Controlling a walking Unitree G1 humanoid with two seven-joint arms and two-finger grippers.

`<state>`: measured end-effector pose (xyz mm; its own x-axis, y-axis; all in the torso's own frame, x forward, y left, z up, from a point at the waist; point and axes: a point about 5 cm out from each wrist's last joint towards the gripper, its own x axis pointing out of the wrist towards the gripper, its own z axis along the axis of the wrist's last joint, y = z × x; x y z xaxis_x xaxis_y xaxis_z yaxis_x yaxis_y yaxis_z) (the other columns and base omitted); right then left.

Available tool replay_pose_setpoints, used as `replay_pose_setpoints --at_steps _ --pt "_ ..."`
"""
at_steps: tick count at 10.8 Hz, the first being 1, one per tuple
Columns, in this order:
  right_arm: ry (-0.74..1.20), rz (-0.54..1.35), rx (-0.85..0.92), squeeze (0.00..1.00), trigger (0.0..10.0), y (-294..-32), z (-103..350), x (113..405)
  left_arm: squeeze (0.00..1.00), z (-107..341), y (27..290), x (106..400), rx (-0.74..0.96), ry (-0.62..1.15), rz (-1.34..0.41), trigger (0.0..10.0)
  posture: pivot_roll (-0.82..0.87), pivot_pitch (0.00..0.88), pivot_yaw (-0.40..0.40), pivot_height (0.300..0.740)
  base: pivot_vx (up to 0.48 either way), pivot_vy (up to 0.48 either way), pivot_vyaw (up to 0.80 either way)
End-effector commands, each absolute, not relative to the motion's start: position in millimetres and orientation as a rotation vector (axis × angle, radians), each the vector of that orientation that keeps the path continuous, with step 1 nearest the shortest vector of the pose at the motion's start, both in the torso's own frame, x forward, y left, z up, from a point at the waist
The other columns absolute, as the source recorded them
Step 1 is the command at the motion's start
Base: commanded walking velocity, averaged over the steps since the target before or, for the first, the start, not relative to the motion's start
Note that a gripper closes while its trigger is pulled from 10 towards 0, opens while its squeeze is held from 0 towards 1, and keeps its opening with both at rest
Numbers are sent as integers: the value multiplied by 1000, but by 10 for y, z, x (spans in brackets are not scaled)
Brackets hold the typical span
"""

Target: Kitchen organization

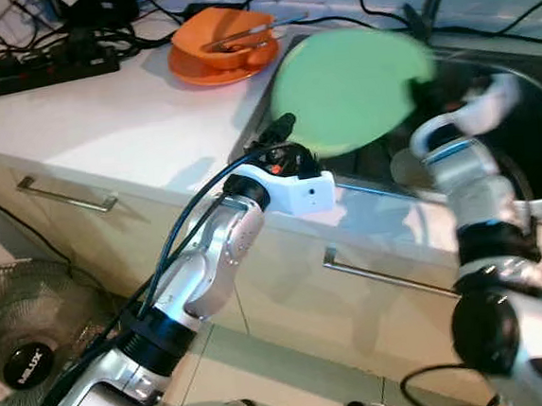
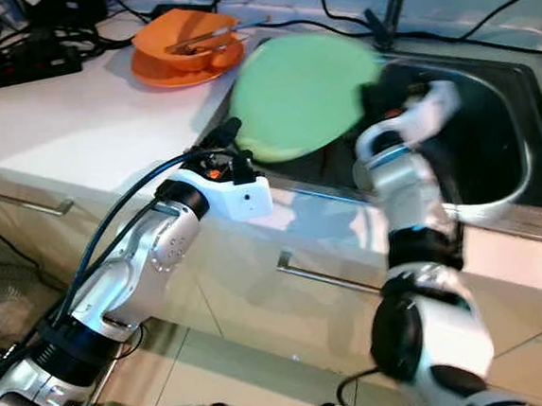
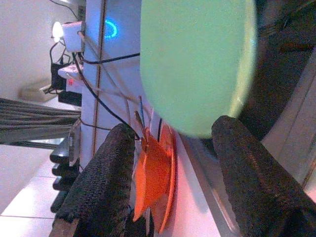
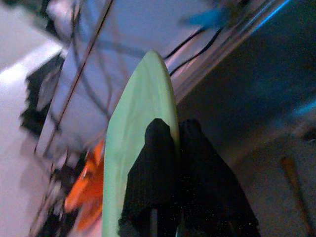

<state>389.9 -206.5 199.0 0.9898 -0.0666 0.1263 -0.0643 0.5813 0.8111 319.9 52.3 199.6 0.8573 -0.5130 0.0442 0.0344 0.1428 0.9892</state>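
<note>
In the head views, your right pincer (image 2: pixel 372 90) pinched the rim of the green plate (image 1: pixel 351 87), held tilted over the sink (image 2: pixel 495 160) edge. Your left pincer (image 1: pixel 282 131) reached just beneath the plate from the desk (image 1: pixel 103 123) side. An orange plate (image 1: pixel 216 67) with a bowl sat behind. In the left wrist view, your fingers (image 3: pixel 98 187) were spread wide, the plate between but untouched. In the right wrist view, fingers (image 4: pixel 158 182) pressed together on the plate's edge
</note>
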Motion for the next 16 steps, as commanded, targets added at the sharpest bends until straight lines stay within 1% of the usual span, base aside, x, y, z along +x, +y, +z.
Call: replay_pose_setpoints --at_steps 1,2,3,4,5,6,7,8,9,10,11,13,16 --pt "-207 -7 985 0 0 -2095 2111 3916 0 2033 515 3190 1363 -436 -407 10000 109 85 23 740 0 0 0" --pt "-189 -34 977 0 0 -2108 2048 3916 0 2037 506 3183 1354 -441 -408 10000 110 88 23 740 0 0 0" --pt "-171 -82 923 0 2902 -2141 1992 3925 0 2034 517 3184 1325 -434 -405 10000 117 89 20 740 0 0 0" --pt "-175 -130 828 0 10000 -2172 1986 3928 0 1973 542 3185 1166 -359 -427 10000 125 90 18 740 0 0 0" --pt "-186 -142 739 0 10000 -2147 2006 3941 0 1883 541 3146 806 -254 -462 10000 131 94 14 740 0 0 0" --pt "-177 -150 660 0 10000 -2125 2006 3955 0 1859 556 3136 725 -231 -447 10000 135 94 11 740 0 0 0" --pt "-169 -167 572 0 10000 -2098 2013 3991 0 1833 572 3122 575 -183 -430 10000 139 98 8 740 0 0 0" --pt "-160 -186 529 0 10000 -2097 2016 4009 0 1824 575 3112 430 -145 -433 10000 139 96 7 740 0 0 0" --pt "-150 -191 490 0 10000 -2084 2008 4024 0 1811 579 3096 345 -128 -438 10000 140 87 7 740 0 0 0" --pt "-146 -189 462 0 10000 -2079 2002 4030 0 1799 580 3088 310 -118 -440 10000 143 75 9 740 0 0 0" --pt "-125 -192 389 0 10000 -2083 1975 4038 0 1791 583 3084 290 -110 -443 10000 147 58 7 740 0 0 0" --pt "-68 -201 295 0 10000 -2097 1867 4027 0 1779 581 3083 278 -111 -454 10000 153 34 6 740 0 0 0" --pt "17 -207 250 0 10000 -2039 1709 4012 0 1807 574 3083 270 -112 -458 10000 166 40 7 740 0 0 0"
